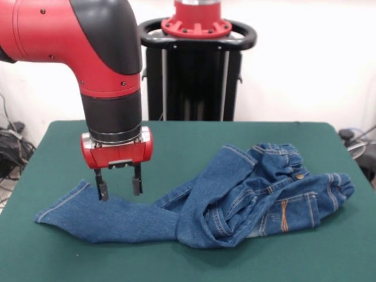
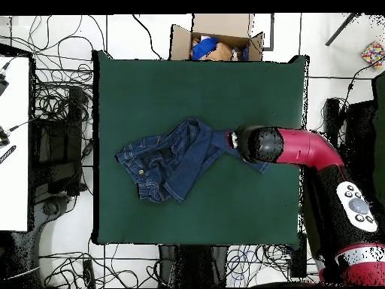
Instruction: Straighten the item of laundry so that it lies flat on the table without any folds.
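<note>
Front view, lower half of frame: we note the jeans (image 1: 235, 197) lying crumpled on the green table (image 1: 176, 141). One leg runs out flat toward lower left, its hem near the left edge of the cloth top. The rest is bunched right of centre, the other leg folded over the seat, the gathered waistband up at the right, orange stitching showing on pockets and seams.

Mid-frame left: we see the gripper (image 1: 120, 188) hanging over the stretched leg, fingers spread apart with a gap between them, tips at or just above the denim; we cannot tell if they touch. Nothing is pinched.

Above it, the red and black arm fills the upper left.

Overhead: jeans (image 2: 169, 162) sit about mid-table (image 2: 225, 83). A cardboard box (image 2: 218, 41) lies beyond the top edge.
</note>
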Robot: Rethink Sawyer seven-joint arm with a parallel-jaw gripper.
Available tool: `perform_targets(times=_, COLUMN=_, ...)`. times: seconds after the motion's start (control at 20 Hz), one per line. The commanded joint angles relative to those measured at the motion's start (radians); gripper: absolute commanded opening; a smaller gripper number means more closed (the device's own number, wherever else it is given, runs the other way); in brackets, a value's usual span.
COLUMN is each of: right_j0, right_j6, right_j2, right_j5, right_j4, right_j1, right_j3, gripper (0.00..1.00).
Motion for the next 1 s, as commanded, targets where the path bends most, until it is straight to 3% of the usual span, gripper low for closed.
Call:
perform_targets(times=0.05, right_j0=-0.001, right_j6=-0.032, right_j2=0.019, right_j5=-0.09, right_j4=-0.081, right_j1=-0.006, right_j3=0.124, gripper=1.0)
perform_targets(times=0.65, right_j0=-0.011, right_j6=0.037, right_j2=-0.032, right_j5=-0.199, right_j4=-0.152, right_j1=0.027, right_j3=0.202, gripper=1.0)
perform_targets(times=1.0, right_j0=-0.046, right_j6=-0.015, right_j2=-0.003, right_j5=-0.143, right_j4=-0.135, right_j1=0.042, right_j3=0.182, gripper=1.0)
